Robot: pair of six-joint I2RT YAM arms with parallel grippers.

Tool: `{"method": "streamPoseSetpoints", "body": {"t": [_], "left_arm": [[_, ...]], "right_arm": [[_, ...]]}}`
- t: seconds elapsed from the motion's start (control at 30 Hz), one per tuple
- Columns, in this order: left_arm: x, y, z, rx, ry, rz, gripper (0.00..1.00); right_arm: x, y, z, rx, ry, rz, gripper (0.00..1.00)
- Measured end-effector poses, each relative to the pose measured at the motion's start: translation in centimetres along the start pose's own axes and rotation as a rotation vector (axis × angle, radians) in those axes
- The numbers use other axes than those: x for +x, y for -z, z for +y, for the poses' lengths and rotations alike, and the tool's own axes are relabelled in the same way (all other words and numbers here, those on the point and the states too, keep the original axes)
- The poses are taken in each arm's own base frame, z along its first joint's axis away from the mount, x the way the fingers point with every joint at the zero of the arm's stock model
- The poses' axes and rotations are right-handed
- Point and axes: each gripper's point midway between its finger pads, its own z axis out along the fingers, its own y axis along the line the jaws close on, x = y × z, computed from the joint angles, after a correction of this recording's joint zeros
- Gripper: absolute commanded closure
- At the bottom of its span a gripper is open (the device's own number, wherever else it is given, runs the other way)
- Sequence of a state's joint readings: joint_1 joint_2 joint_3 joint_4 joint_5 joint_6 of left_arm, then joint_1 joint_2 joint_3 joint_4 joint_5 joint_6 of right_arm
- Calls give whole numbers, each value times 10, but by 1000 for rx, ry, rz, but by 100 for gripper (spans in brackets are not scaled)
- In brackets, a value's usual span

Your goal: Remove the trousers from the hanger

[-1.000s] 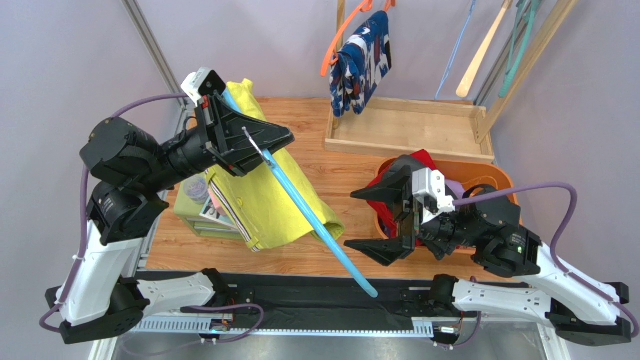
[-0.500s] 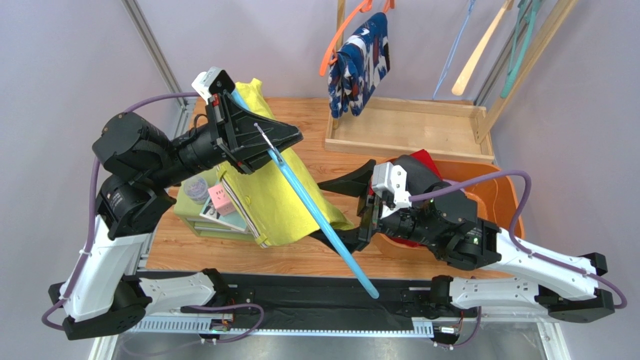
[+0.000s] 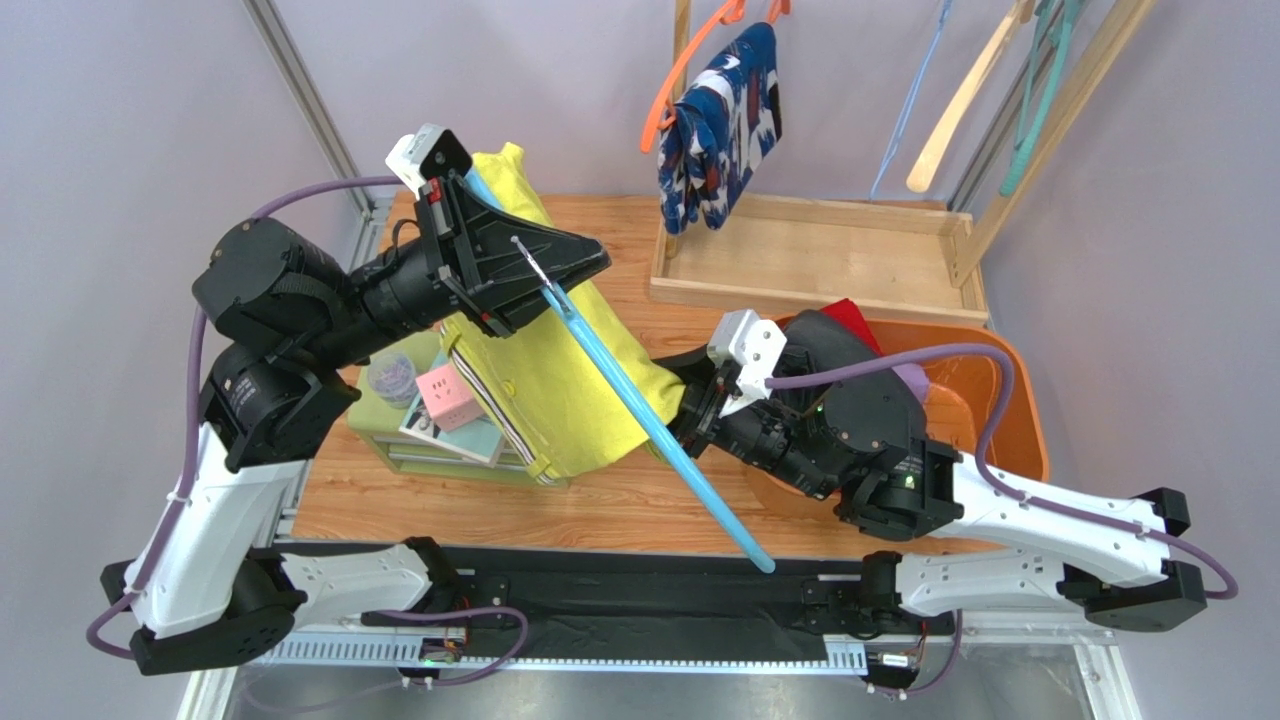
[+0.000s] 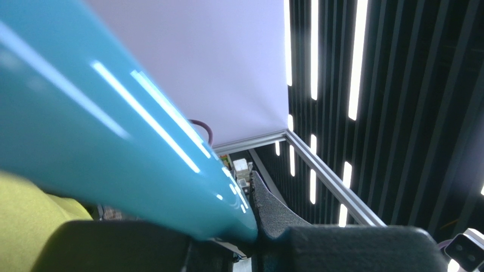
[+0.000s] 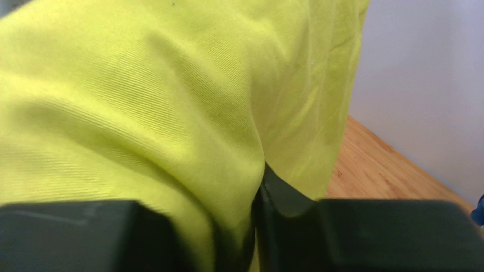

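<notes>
Yellow-green trousers hang folded over a light blue hanger that slants from upper left down to the table's front edge. My left gripper is shut on the hanger's upper part; in the left wrist view the blue hanger fills the space between the pads of the left gripper. My right gripper is at the trousers' right edge, its jaws closed on a fold of the yellow-green trousers. Navy patterned trousers hang on an orange hanger at the back.
An orange basket at the right holds red trousers, partly hidden by the right arm. A wooden rack base stands at the back. A green drawer box with a pink cube lies under the yellow trousers at the left.
The right arm swung left from the basket to the yellow-green trousers, and its wide-open jaws closed on the cloth. The left arm shifted the hanger slightly.
</notes>
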State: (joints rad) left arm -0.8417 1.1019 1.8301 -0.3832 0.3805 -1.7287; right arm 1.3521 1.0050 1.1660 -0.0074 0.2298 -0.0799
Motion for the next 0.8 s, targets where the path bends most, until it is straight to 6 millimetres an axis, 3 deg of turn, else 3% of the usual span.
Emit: {"method": "streamPoseSetpoints", "body": {"t": [0.03, 0.1, 0.47, 0.8], "left_arm": [[-1, 0, 0, 1, -3, -3, 100], [-2, -1, 1, 0, -5, -8, 100], [-3, 18, 25, -57, -7, -50, 100], [8, 50, 47, -89, -48, -54, 100]], "right_arm": [[-1, 1, -3, 16, -1, -6, 92], [-3, 3, -9, 48, 1, -11, 100], [-13, 23, -30, 141, 21, 50, 100], [-88, 26, -45, 207, -2, 21, 100]]}}
